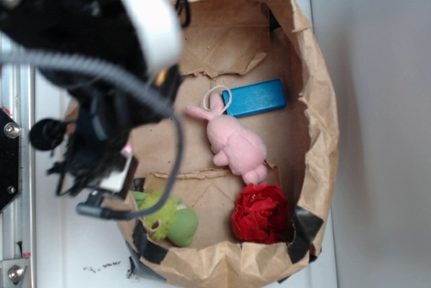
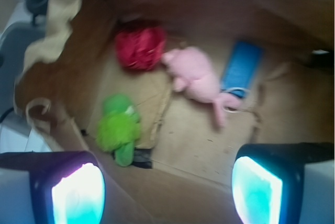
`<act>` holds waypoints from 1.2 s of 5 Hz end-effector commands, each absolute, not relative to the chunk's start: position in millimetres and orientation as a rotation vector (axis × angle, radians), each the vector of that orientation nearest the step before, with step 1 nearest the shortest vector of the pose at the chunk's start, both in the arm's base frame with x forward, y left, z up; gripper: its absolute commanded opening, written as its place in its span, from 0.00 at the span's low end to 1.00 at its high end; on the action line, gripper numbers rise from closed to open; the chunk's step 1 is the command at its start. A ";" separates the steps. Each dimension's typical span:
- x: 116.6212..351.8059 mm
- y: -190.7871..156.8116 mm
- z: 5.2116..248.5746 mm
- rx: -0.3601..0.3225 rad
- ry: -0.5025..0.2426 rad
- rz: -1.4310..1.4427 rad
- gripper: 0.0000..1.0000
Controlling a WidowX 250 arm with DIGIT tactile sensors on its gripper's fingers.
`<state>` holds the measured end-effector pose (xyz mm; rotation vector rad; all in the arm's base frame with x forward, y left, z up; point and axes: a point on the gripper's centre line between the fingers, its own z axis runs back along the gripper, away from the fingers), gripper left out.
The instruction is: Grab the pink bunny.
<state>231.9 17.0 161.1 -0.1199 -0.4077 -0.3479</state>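
The fingers (image 2: 78, 195) appear in the wrist view as two lit pads at the lower corners, spread wide with nothing between them; the gripper (image 2: 167, 192) is therefore released and empty. It hangs above the near rim of the brown paper bag (image 1: 316, 99), whose walls are folded down to form an open basin resting on the pale desk (image 1: 377, 126). The pink bunny (image 1: 232, 143) lies on its side on the bag floor, roughly at the centre, well apart from the fingers. Its ears point toward the blue rectangular block (image 1: 254, 98), and its white string loop (image 1: 217, 97) rests against that block. The red ruffled fabric ball (image 1: 259, 214) sits just beside the bunny's lower body, close to touching it. The lime-green plush toy (image 1: 168, 217) lies apart from the bunny, nearer the arm (image 1: 87, 46). Judged progress: the task is at the approach stage. No contact has been made and no grasp is formed. Remaining steps: align the fingers over the bunny's body, descend into the bag, close on the plush and lift. The nearby red ball is the likeliest thing to be caught along with it.
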 end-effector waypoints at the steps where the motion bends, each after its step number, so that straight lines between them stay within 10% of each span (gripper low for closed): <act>1: 291.5 37.0 129.1 -0.095 -0.375 -0.350 1.00; 3: 302.4 30.2 99.7 -0.062 -0.311 -0.438 1.00; 6: 302.7 -12.2 72.9 0.002 -0.443 -0.680 1.00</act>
